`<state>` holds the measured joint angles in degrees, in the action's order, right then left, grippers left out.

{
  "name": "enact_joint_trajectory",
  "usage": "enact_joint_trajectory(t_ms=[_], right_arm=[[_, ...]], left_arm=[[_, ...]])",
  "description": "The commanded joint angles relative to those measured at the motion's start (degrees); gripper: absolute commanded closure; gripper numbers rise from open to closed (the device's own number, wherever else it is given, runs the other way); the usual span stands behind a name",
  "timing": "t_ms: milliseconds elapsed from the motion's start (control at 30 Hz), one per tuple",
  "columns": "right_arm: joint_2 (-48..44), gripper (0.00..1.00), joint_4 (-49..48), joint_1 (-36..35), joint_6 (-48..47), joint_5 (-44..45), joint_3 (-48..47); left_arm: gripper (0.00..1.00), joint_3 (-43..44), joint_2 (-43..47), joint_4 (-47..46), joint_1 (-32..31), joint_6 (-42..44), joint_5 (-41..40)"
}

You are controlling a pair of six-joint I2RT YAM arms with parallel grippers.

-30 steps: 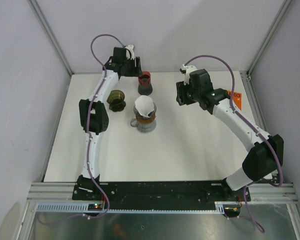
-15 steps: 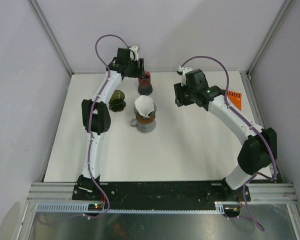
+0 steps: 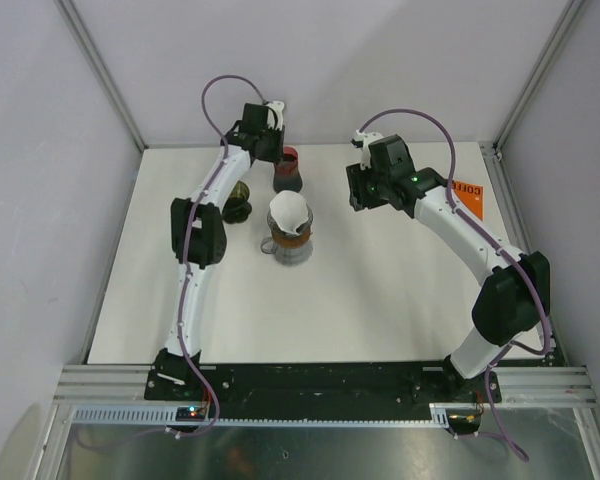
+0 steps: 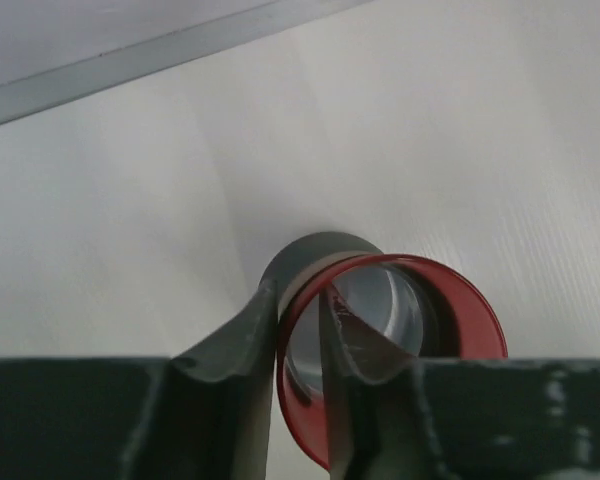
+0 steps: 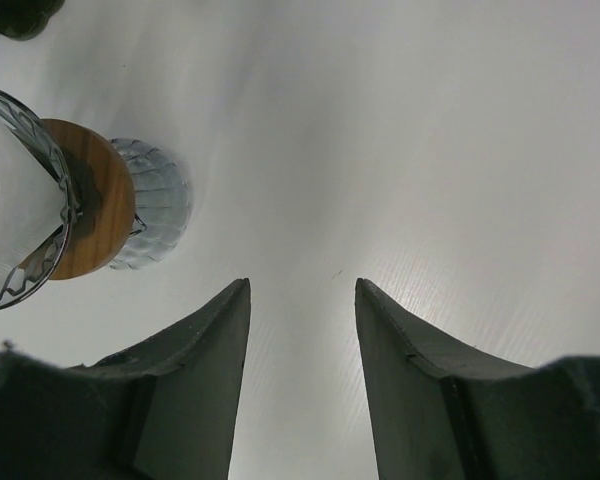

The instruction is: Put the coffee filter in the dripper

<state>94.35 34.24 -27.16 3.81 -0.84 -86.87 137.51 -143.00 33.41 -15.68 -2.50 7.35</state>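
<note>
left gripper closed on the rim of the red cup at the far side of the table. one finger is inside, one outside, with the rim wall pinched between.

over the last second the left arm lowered onto that cup. right gripper drifted slightly left. its jaws are apart and empty, with bare table below.

coffee filter hasn't moved. it's a white cone seated in the glass dripper with the wooden collar, mid-table, just in front of the red cup.

my read: the filter already looks placed, so the grab on the red cup isn't obviously part of the task. or the red one is the intended dripper, can't settle that from here.

hard to see:
- how deep the filter sits. top view shows only its crown, and right wrist view crops it at the left edge.
- dark green cup, half covered by the left arm.
- orange label, partly under the right arm, text unreadable.
- inside of the red cup, blurred.
</note>
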Motion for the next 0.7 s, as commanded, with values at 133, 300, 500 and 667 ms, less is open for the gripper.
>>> enact_joint_trajectory(t_ms=[133, 300, 500, 667], right_arm=[[-0.5, 0.48, 0.0, -0.1, -1.5, 0.8, -0.7], [-1.0, 0.48, 0.1, -0.3, -1.4, 0.8, -0.5], [-3.8, 0.48, -0.1, -0.2, -0.9, 3.7, 0.5], [-7.3, 0.48, -0.3, 0.5, -0.1, 4.5, 2.1]], left_arm=[[0.99, 4.1, 0.1, -1.2, 0.1, 1.9, -2.9], [1.0, 5.1, 3.8, -1.7, 0.1, 1.3, -1.8], [1.0, 4.8, 11.8, -1.8, 0.1, 1.5, -0.6], [1.0, 4.0, 17.7, -1.7, -0.1, 1.7, -0.2]])
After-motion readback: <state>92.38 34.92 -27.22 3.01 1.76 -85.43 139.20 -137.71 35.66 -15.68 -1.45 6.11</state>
